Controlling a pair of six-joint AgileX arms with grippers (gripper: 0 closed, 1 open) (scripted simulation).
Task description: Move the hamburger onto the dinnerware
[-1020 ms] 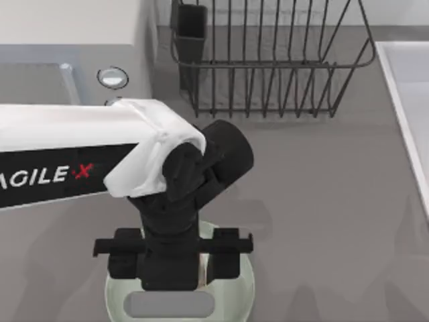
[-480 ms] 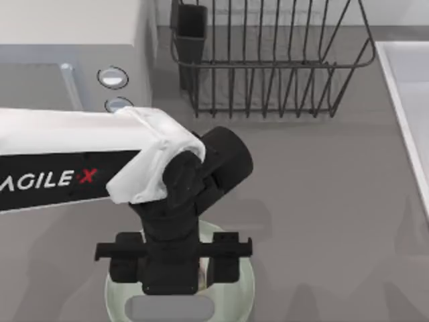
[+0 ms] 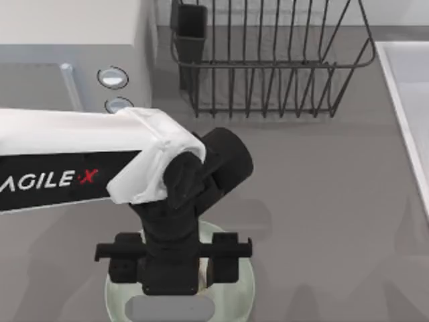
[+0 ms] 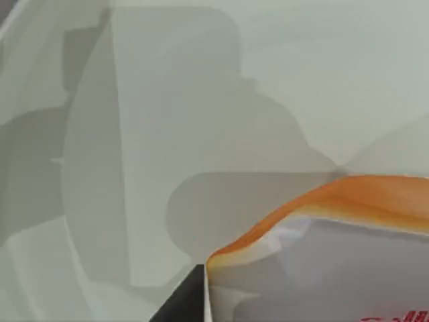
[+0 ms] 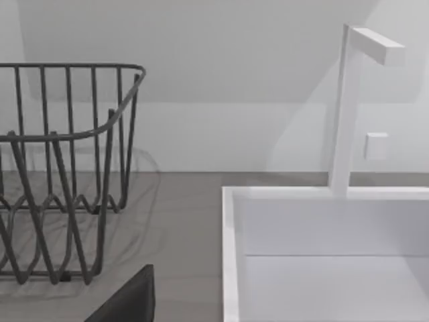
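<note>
My left end effector (image 3: 171, 295) hangs directly over the pale mint-green plate (image 3: 244, 295) at the near edge of the worktop (image 3: 322, 201), its black body covering most of the dish from above. In the left wrist view the hamburger (image 4: 335, 255) sits close under the camera, orange bun rim over cream wrapping, with the plate floor (image 4: 167, 134) spread beneath it and a dark finger (image 4: 181, 302) beside it. I cannot tell whether the fingers are clamped on the burger or have let go, nor whether it touches the plate.

My judgement: the carry is done and the burger is over the dish; what is left is to confirm it rests there, release and lift clear.

My right arm is parked, facing the wire dish rack (image 5: 60, 168) and white sink (image 5: 322, 255).
</note>
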